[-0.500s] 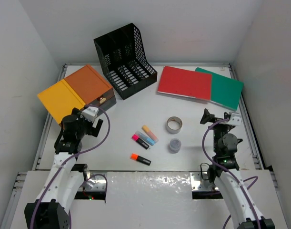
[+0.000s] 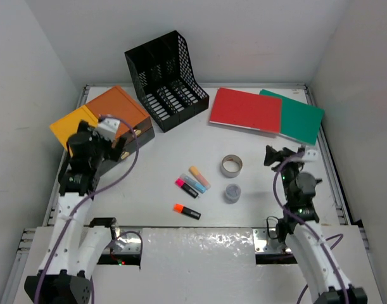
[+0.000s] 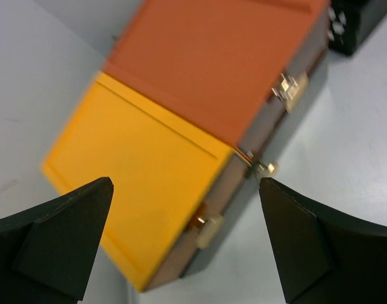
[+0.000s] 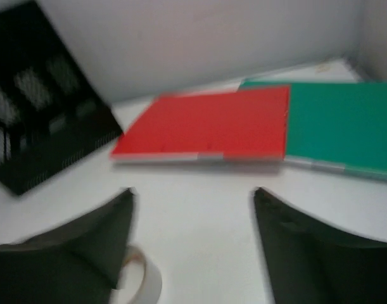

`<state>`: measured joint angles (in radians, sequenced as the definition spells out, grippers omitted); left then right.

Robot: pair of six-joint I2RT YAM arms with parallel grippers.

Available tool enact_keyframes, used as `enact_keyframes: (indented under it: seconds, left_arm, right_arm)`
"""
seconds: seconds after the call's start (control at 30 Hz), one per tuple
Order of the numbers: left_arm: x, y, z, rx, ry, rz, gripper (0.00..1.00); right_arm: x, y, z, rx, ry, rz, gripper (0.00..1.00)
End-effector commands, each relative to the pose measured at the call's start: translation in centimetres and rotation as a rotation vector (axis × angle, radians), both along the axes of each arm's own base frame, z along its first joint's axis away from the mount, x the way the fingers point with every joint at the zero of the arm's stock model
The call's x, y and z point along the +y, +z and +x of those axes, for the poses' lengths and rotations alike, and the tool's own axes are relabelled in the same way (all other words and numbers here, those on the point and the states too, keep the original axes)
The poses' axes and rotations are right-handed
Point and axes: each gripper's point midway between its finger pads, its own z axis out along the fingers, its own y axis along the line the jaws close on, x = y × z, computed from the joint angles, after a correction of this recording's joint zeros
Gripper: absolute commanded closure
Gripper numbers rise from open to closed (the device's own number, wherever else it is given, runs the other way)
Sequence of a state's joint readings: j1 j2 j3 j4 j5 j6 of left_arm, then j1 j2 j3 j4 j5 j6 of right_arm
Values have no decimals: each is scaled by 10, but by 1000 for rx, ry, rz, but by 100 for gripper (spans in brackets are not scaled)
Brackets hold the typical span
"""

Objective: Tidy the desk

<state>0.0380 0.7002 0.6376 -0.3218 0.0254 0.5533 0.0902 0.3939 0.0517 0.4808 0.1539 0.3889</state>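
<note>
Top external view shows the left gripper (image 3: 185, 187) and right gripper (image 4: 193, 193) at the front of the desk (image 2: 263, 196), the left wide open, the right partly open, holding nothing. The left one points at the orange-yellow box (image 2: 101, 114), maybe to grab it; 4 markers (image 2: 193, 183) lie nearer the front, between the arms, black rack (image 2: 168, 79) at the back.

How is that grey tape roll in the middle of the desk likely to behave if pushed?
The tape roll seems to lie flat, hole upward, so it should slide on the smooth white desk rather than roll. As a thin open ring it is probably light and easily deflected. Tipped on edge, it could roll away.
</note>
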Motion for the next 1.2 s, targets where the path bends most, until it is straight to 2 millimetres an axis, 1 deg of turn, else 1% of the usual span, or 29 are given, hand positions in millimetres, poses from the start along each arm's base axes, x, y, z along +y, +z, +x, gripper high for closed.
enact_keyframes:
  seconds: [0.0,0.03,0.1,0.13,0.17,0.2,0.23,0.27,0.3,0.33,0.37,0.4,0.43,0.47,0.5,0.53,0.57,0.6,0.63,0.67,0.73,0.8,0.83,0.87,0.9,0.93,0.97,1.1,1.17]
  left_arm:
    - [13,44,14,9,64,34,0]
    - [11,59,16,26,59,27,0]
    - [8,51,26,104,50,-2,0]
    - [6,64,34,85,38,-14,0]
    - [7,65,39,90,50,-29,0]
    - [6,57,48,125,50,-41,0]
    - [4,67,55,110,40,-51,0]
    - [7,66,61,122,57,-62,0]
    - [10,56,70,161,68,-67,0]
    - [11,62,77,154,65,-77,0]
    - [19,52,84,187,84,-96,1]
    - [17,55,88,190,62,-119,0]
    - [20,54,91,197,63,-134,0]
    - [31,46,94,223,84,-155,0]
    - [31,47,97,227,68,-176,0]
    - [35,45,99,233,72,-187,0]
    - [42,38,102,252,89,-199,0]
    - [45,35,104,261,91,-202,0]
    - [47,31,106,269,96,-204,0]
    - [48,21,109,293,97,-207,0]
    - [49,13,114,309,97,-215,0]
    - [49,1,119,332,97,-227,0]
    - [51,-6,121,344,104,-239,0]
    - [52,-8,124,338,107,-240,0]
    - [52,-14,125,344,107,-247,0]
    - [55,-19,127,345,114,-256,0]
    - [54,-23,127,352,113,-261,0]
    - [52,-34,129,366,101,-277,1]
    - [52,-40,129,376,98,-278,1]
  right_arm:
    - [45,29,14,90,248,-9,41]
    - [63,31,15,142,345,14,47]
    - [91,45,32,192,445,31,51]
    - [104,50,36,199,479,27,47]
    - [128,52,36,200,513,-30,43]
    - [140,73,43,166,516,-72,38]
    - [156,65,51,192,529,-150,30]
    - [183,67,47,190,577,-186,27]
    - [200,93,53,145,606,-192,24]
    - [217,78,65,188,622,-224,17]
    - [244,99,65,148,673,-227,15]
    - [259,99,69,146,688,-239,15]
    - [278,75,80,193,708,-283,16]
    - [305,93,79,149,748,-291,17]
    - [320,88,83,151,763,-322,19]
    - [342,60,89,199,794,-360,24]
    - [370,76,87,155,830,-363,27]
    - [385,72,89,148,847,-383,30]
    - [407,44,91,185,872,-406,30]
    - [422,55,96,151,880,-387,31]
    - [444,52,101,127,900,-345,31]
    - [465,40,113,129,911,-322,33]
    - [477,52,117,97,922,-309,34]
    - [487,27,120,131,934,-329,34]
    - [493,22,122,129,942,-344,34]
    - [504,30,123,104,953,-342,34]
    - [510,11,124,124,959,-370,34]
    - [523,0,128,116,944,-365,33]
    - [522,3,136,102,896,-354,33]
